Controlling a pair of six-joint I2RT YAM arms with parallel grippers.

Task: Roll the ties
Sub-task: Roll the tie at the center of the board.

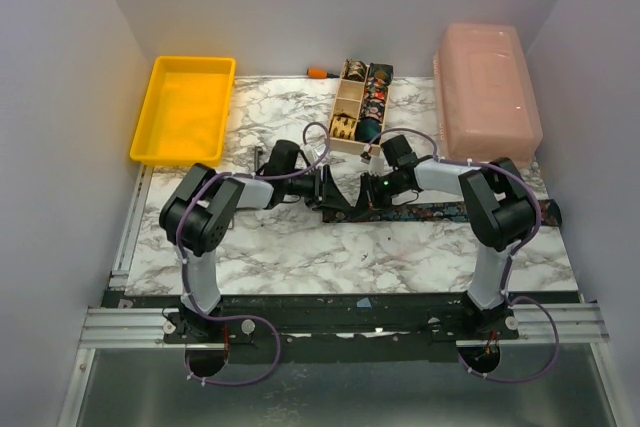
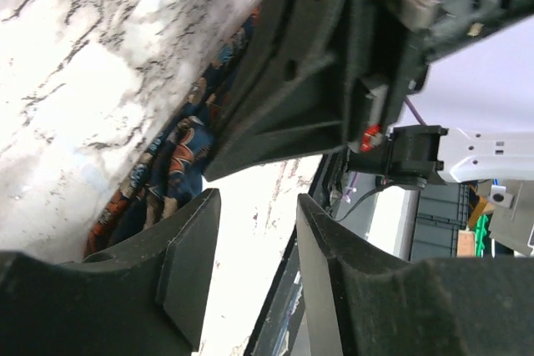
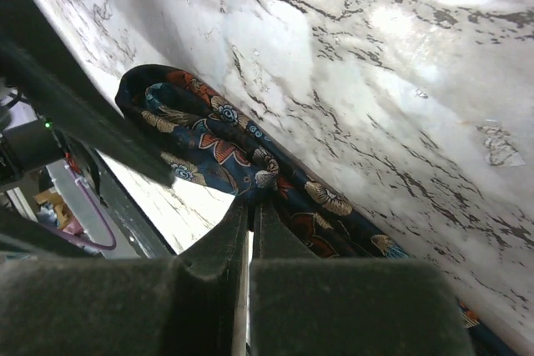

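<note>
Dark floral tie (image 3: 217, 135): on table (image 1: 300, 247), near side of wooden compartment box (image 1: 336, 107). Right hand (image 3: 250, 210): closed, pinching tie. Left hand (image 2: 254, 206): fingers parted, empty.

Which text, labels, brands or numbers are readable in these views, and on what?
None: no readable text in any view.
floral tie: printed pattern only, no lettering.
wooden box, pink container, yellow tray: no labels show.
background clutter in the left wrist view: too blurred to tell whether it carries any writing.
</note>
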